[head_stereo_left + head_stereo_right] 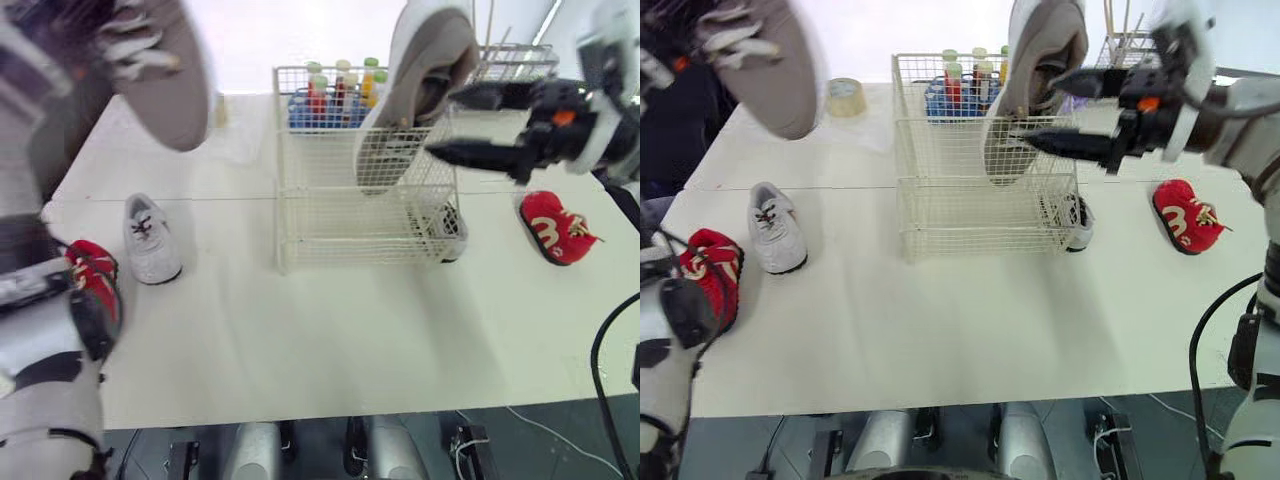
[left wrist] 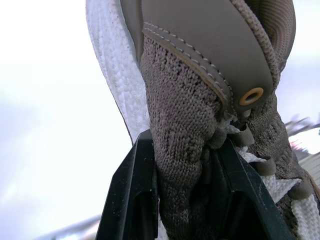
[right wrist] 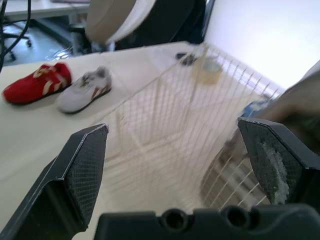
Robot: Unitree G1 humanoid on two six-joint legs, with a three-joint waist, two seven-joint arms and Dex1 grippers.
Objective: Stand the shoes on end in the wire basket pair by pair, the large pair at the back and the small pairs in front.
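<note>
Left gripper [image 2: 184,142]: fingers clamped on large taupe knit shoe [image 2: 200,95], raised above white table [image 1: 300,340], left end.
Right gripper [image 1: 445,122]: fingers spread wide, empty, beside second taupe shoe [image 1: 415,90] standing on end in white wire basket [image 1: 320,215].

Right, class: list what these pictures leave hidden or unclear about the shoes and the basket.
Small white shoe beside the wire basket: eye views, half screened by mesh.
Left red shoe: eye views, partly covered by the left arm.
Grey shoe in the left tool: blurred in eye views, ends cut off in left wrist view.
Upright grey shoe: whether the open right tool touches it; eye views, they overlap.
</note>
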